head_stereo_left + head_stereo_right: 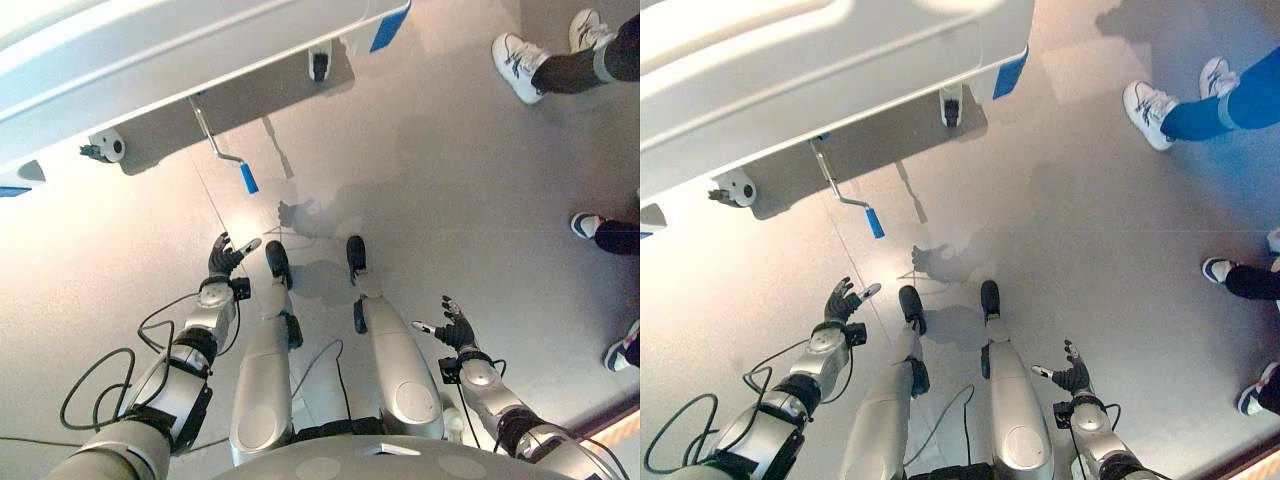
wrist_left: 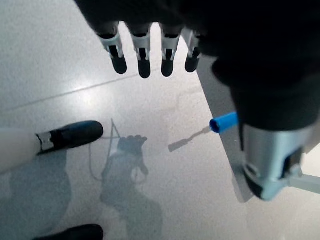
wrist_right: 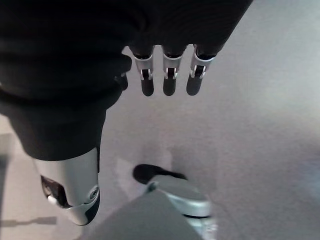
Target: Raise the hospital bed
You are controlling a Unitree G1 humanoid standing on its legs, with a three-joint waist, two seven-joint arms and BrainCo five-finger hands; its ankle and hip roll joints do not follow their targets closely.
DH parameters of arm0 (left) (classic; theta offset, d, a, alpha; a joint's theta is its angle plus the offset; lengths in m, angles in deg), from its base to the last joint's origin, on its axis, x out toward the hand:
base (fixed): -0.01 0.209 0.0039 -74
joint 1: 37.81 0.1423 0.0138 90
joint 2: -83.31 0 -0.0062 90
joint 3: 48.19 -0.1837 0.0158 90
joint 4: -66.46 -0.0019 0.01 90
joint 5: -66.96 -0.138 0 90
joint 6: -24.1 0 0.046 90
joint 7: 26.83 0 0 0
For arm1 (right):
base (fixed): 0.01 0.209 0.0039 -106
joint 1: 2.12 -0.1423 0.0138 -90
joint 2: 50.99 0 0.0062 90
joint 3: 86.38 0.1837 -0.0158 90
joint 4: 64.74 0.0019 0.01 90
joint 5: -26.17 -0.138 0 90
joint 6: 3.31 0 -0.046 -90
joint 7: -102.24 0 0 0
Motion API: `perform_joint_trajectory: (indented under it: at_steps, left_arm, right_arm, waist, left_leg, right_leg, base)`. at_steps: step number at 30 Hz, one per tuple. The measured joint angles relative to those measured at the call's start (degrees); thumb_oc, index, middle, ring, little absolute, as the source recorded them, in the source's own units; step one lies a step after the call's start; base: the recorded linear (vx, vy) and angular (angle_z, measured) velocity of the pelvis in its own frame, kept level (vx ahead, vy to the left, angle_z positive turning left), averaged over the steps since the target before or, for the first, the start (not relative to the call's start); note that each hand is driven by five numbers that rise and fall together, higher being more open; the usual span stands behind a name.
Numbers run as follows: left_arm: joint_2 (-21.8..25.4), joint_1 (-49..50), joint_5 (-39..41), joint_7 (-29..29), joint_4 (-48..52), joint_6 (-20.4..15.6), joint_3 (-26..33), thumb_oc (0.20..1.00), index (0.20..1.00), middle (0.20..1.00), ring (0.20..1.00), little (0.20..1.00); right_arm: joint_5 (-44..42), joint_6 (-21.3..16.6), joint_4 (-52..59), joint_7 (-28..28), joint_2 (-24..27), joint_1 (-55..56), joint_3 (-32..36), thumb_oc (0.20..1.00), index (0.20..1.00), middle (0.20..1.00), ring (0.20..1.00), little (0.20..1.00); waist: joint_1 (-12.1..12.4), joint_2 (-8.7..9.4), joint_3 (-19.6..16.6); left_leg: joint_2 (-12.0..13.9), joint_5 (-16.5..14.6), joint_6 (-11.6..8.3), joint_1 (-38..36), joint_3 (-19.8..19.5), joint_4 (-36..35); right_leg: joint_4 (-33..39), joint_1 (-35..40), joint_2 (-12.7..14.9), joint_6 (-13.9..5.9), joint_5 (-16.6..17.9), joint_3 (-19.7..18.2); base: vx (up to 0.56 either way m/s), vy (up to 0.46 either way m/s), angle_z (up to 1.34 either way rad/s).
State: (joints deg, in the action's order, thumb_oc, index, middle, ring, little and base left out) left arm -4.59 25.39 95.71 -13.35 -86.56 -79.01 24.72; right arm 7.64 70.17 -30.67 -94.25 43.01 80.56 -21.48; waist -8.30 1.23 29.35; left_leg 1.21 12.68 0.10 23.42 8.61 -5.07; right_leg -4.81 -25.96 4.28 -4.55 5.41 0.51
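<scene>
Hospital bed [image 1: 150,60]: a broad white moulded panel with smooth rounded edges and blue corner patches is spanning the upper left of the left eye view, sitting on small castor wheels.
Crank handle [image 1: 222,148]: a thin bent metal rod is hanging out from under the bed's edge, ending in a short blue cylindrical grip [image 1: 248,178] in the upper middle of the frame; nothing is touching it.
Left hand [image 1: 226,255]: it is hovering left of centre, below the blue grip and apart from it, fingers spread straight and holding nothing; in the left wrist view its dark-tipped fingers [image 2: 144,62] are lining up in a loose row above the floor.
Right hand [image 1: 452,325]: it is hanging at lower right, fingers relaxed and splayed, empty.
Floor [image 1: 430,180]: smooth, glossy grey sheet is reflecting light, with a thin seam line crossing it.
People: white trainers [image 1: 520,65] and dark shoes are standing along the right edge.
</scene>
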Motion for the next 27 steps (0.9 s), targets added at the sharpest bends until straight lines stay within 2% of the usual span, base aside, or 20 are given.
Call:
perform_joint_trajectory:
  at_steps: [5, 9, 11, 12, 21, 27]
  left_arm:
    - [-2.14, 2.28, -1.03, -0.04, -0.66, 0.02, 0.14, 1.000, 1.000, 1.000, 1.000, 1.000]
    - [-5.03, 5.80, -1.21, -0.62, -1.85, 0.05, -0.18, 1.000, 1.000, 1.000, 1.000, 1.000]
    - [-6.03, 7.60, -3.48, -1.05, -2.67, 0.33, -0.34, 1.000, 1.000, 1.000, 1.000, 1.000]
    - [-6.35, 9.13, -4.95, -1.36, -3.28, 0.36, -0.91, 1.000, 1.000, 1.000, 1.000, 1.000]
    - [-8.10, 17.44, -12.36, -3.78, -5.97, 1.50, -2.26, 1.000, 1.000, 1.000, 1.000, 1.000]
    - [-8.45, 21.18, -13.94, -6.28, -7.45, 1.54, -2.43, 1.000, 1.000, 1.000, 1.000, 1.000]
  right_arm:
    - [0.41, 0.75, -2.76, 0.23, -0.58, -0.22, 0.06, 1.000, 1.000, 1.000, 1.000, 1.000]
    - [0.57, 1.21, -6.40, 0.79, -1.26, -0.01, 0.56, 1.000, 1.000, 1.000, 1.000, 1.000]
    - [1.16, 1.99, -8.62, 1.19, -1.72, -0.16, 1.45, 1.000, 1.000, 1.000, 1.000, 1.000]
    - [1.36, 2.19, -9.87, 1.29, -1.96, -0.07, 1.72, 1.000, 1.000, 1.000, 1.000, 1.000]
    - [3.44, 4.52, -14.63, 3.66, -3.71, 1.15, 3.26, 1.000, 1.000, 1.000, 1.000, 1.000]
    - [4.59, 5.03, -15.32, 5.16, -4.01, 2.06, 4.42, 1.000, 1.000, 1.000, 1.000, 1.000]
  waist:
    - [0.83, -0.18, -0.63]
    - [1.60, -0.90, -5.45]
    - [2.12, -1.13, -6.60]
    - [2.34, -1.47, -8.54]
    - [3.22, -3.45, -14.22]
    - [3.34, -3.96, -19.08]
  left_leg:
    - [-0.10, -0.41, 0.05, -2.26, -0.67, 0.01]
    - [-0.03, -1.06, -0.20, -3.43, -1.11, 0.01]
    - [-0.06, -1.64, -0.18, -6.00, -1.22, 0.01]
    - [-0.06, -1.91, -0.21, -6.34, -1.28, -0.01]
    - [0.42, -3.05, -0.59, -11.12, -2.65, -0.27]
    - [1.16, -3.76, -1.38, -13.80, -3.39, -0.28]
  right_leg:
    - [1.76, 3.26, -0.01, 0.22, 0.57, 0.25]
    - [3.04, 5.26, 0.04, 0.18, 0.35, 0.63]
    - [3.17, 7.96, -0.04, 0.48, 0.10, 0.97]
    - [3.09, 8.27, 0.05, 0.16, -0.46, 1.00]
    - [3.86, 14.05, -0.19, 0.70, -1.87, 2.30]
    - [4.21, 17.20, -0.92, 1.38, -2.83, 3.21]
  base:
    - [0.03, 0.017, 0.03]
    - [0.07, 0.019, 0.04]
    - [0.09, 0.029, 0.07]
    - [0.11, 0.020, 0.03]
    - [0.10, -0.008, 0.07]
    - [0.08, -0.059, 0.06]
